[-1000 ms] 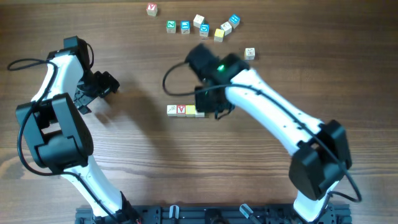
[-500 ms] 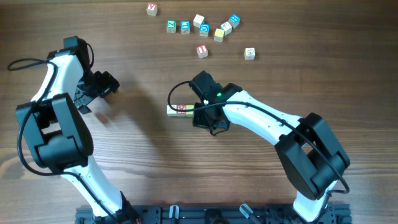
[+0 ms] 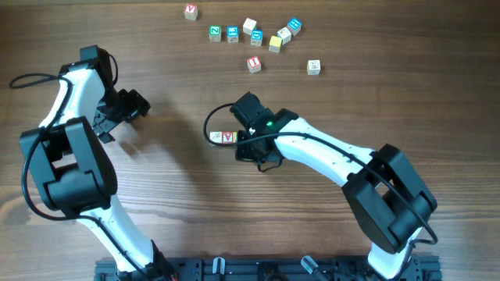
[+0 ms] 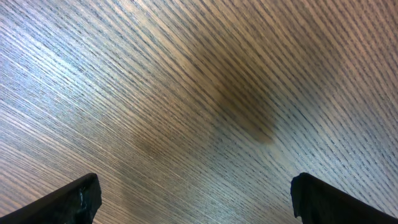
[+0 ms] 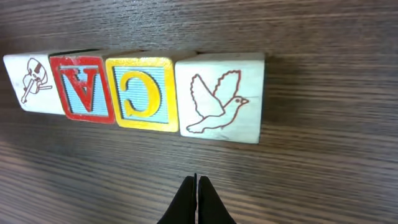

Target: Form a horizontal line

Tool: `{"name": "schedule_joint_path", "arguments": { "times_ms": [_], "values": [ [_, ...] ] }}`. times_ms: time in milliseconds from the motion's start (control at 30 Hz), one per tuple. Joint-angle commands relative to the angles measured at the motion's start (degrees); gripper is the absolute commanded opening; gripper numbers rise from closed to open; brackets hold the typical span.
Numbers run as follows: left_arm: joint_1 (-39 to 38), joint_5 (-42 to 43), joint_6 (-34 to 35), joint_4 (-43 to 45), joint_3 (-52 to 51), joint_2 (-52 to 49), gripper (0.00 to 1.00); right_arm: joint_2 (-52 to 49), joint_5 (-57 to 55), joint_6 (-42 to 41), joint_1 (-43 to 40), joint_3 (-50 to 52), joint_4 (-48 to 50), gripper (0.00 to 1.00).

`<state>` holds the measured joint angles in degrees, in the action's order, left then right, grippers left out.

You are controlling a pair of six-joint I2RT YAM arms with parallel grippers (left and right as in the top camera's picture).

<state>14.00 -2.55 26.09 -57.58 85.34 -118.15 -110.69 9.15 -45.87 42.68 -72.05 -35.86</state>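
Just ahead of the right claw (image 5: 196, 200), tips together, the four-cube row (image 5: 134, 93) runs crosswise; the wide-spread left claw (image 3: 137, 104) sits farther off.

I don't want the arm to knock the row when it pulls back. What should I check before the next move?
1. Right gripper empty: ok, fingers shut with nothing between them.
2. Right gripper clear of the row: ok, bare table shows between its tips and the cubes.
3. Four cubes in the row: ok, cream cube, red-framed cube, yellow-framed cube, bird cube.
4. Cubes touching side by side: ok, no gaps show in the right wrist view.
5. Row straight seen from overhead: cannot tell, the right arm covers its right half.
6. Left gripper out of the way: ok, open and well apart from the row.
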Motion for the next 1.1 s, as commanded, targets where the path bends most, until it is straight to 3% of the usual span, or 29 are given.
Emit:
{"name": "schedule_joint_path", "arguments": {
  "times_ms": [0,1067],
  "values": [
    [0.2,-0.5,0.1,0.0,0.0,0.5,1.00,-0.6,-1.7,-1.3,0.1,0.2,-0.1,0.04],
    [0.2,-0.5,0.1,0.0,0.0,0.5,1.00,-2.1,-1.8,-3.3,0.1,0.5,0.3,0.04]
  ]
}}
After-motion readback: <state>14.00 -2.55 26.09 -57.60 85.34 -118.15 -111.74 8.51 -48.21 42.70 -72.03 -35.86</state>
